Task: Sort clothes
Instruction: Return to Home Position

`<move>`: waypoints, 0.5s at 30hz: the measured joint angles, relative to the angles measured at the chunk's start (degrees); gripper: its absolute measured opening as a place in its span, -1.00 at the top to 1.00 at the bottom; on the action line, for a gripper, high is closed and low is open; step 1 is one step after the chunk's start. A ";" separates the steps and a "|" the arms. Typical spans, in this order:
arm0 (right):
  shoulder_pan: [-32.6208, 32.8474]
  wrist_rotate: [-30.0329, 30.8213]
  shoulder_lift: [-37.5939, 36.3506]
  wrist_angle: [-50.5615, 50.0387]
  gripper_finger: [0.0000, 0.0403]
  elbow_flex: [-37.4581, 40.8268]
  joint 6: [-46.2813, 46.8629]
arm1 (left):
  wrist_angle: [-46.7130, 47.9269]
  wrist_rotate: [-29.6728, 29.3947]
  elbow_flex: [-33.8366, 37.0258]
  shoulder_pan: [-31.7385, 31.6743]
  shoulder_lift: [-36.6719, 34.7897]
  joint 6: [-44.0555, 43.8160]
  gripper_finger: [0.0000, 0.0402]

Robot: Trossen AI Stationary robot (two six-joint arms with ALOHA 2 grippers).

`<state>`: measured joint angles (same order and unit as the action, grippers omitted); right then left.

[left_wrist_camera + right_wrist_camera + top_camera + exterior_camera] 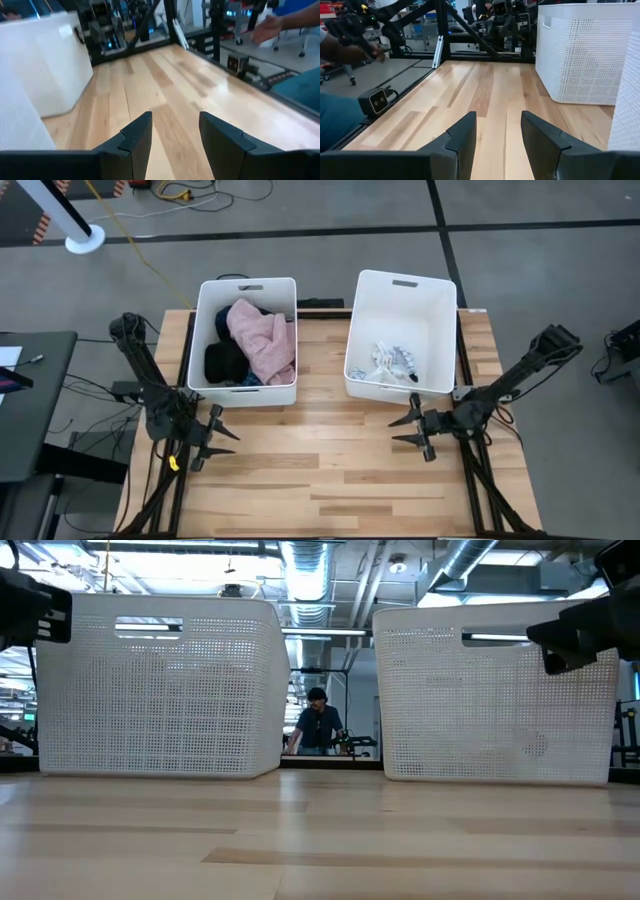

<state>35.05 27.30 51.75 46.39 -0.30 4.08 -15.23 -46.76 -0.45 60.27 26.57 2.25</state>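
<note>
From above I see the clothes sorted into both bins. In the left bin, upper left of centre, a pink garment lies beside a black garment. In the right bin, upper right of centre, lie small pale pieces, possibly socks, though too small to tell. The left gripper at lower left and the right gripper at lower right sit over the wooden table, jaws apart and empty. At table height the bin walls hide the clothes, and a person stands in the gap between them. Each wrist camera shows its two fingers spread above bare planks.
</note>
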 joint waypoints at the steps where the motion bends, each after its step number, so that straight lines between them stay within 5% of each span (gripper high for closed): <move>1: 0.00 0.01 -0.02 -0.17 0.16 0.02 -0.01 | 1.20 0.00 0.00 0.00 0.00 -0.94 0.22; 15: 0.00 -0.01 -0.02 -7.12 0.16 0.04 0.00 | 11.26 -0.04 -0.64 0.02 0.04 -1.37 0.22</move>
<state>35.05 27.29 51.73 39.27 -0.25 4.08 -3.96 -46.80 -1.09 60.29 26.61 0.88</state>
